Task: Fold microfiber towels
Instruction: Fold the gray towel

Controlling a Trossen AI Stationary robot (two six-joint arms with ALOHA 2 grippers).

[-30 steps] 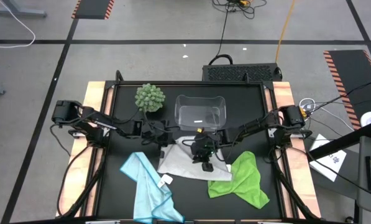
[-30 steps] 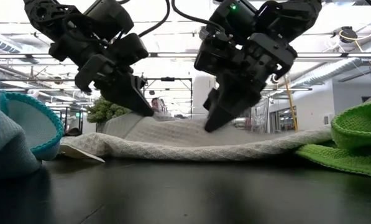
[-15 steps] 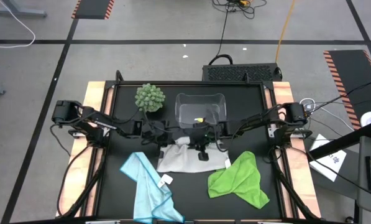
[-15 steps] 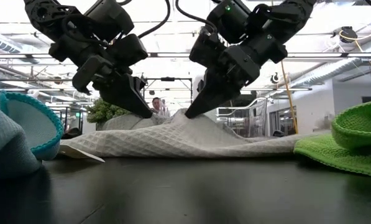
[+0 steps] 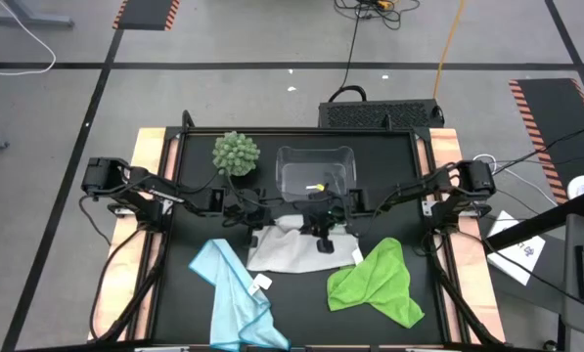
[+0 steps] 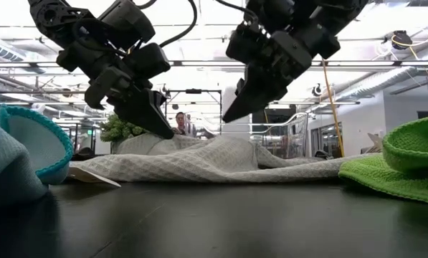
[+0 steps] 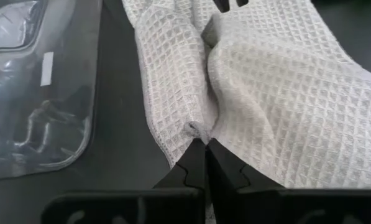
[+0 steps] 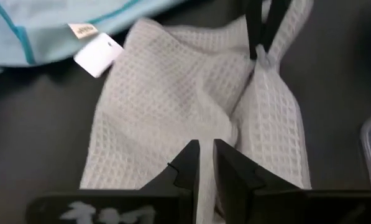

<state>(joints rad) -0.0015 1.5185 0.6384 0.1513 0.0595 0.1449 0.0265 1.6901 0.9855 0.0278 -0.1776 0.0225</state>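
Left arm: you have it reaching in from the table's left edge toward the middle.
Left gripper [image 7: 204,163]: your fingers are pinched fully together on a rear corner of the white towel [image 5: 292,249], low against the cloth; the low view shows the tip buried in the folds.
Blue towel [image 5: 235,298]: it lies at the front left of the black table [image 5: 184,196], crumpled, with its small white tag [image 5: 262,283] pointing toward the white towel.
Spiky ball plant [image 5: 236,154]: it sits at the rear left, well apart from the towels.
White towel: you see it in the middle of the table, just in front of the clear bin [image 5: 316,173], bunched into a ridge between the two grippers.
Right gripper [image 8: 206,163]: your fingers stand only a narrow slit apart; in the low view the tip hangs clear above the white towel, and you are holding nothing.
Green towel [image 5: 377,284]: it lies at the front right, rumpled, its edge just beside the white towel.
Right arm: you have it coming in from the table's right edge.
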